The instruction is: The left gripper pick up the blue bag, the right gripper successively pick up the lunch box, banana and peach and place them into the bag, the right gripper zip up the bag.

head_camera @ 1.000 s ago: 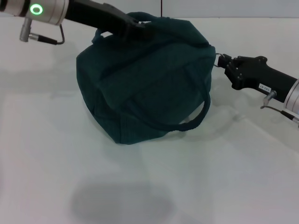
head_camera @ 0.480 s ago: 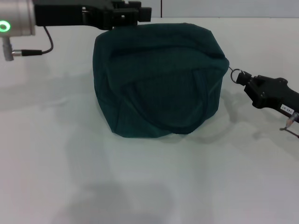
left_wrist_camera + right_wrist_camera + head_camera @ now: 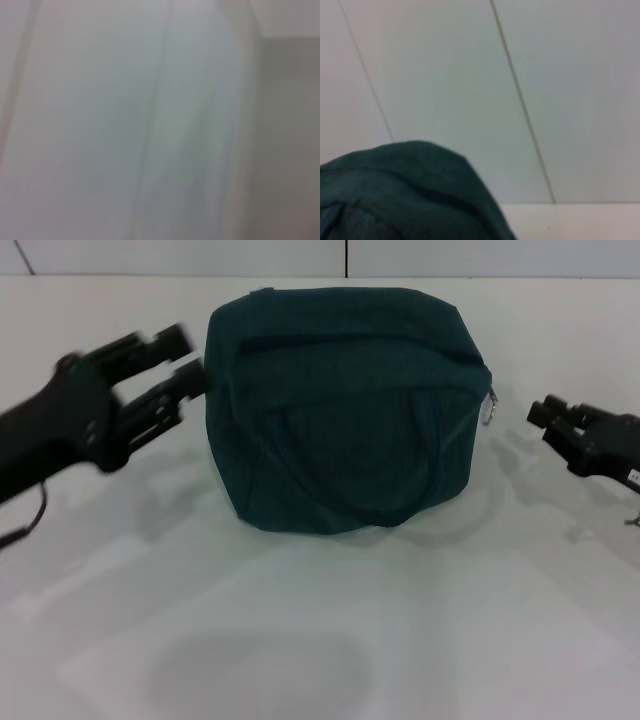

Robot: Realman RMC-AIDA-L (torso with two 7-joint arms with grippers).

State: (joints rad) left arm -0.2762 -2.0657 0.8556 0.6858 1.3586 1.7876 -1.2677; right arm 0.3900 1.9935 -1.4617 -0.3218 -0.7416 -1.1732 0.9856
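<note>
The bag (image 3: 345, 410) sits upright at the upper centre of the head view on the white table (image 3: 320, 640), its top closed and one loop handle lying flat down its near face. A small metal zip pull (image 3: 491, 408) hangs at its right edge. No lunch box, banana or peach shows anywhere on the table.

The left gripper (image 3: 178, 375) is at the left of the frame, blurred, with its two fingers spread apart and holding nothing; the fingertips lie just beside the bag's left wall, and I cannot tell whether they touch it. The right gripper (image 3: 552, 421) is at the right edge, fingers parted a little and empty, near the zip pull but apart from it.

Nothing stands between either gripper and the bag. The lower half of the frame is bare tabletop, with only a soft grey shadow (image 3: 255, 675) at the lower centre. The table's far edge runs just behind the bag, against a pale panelled wall (image 3: 480, 255) with a dark vertical seam.

The right wrist view shows a corner of the bag (image 3: 395, 195) at lower left against the wall (image 3: 445, 75). The left wrist view shows only a blurred pale surface.
</note>
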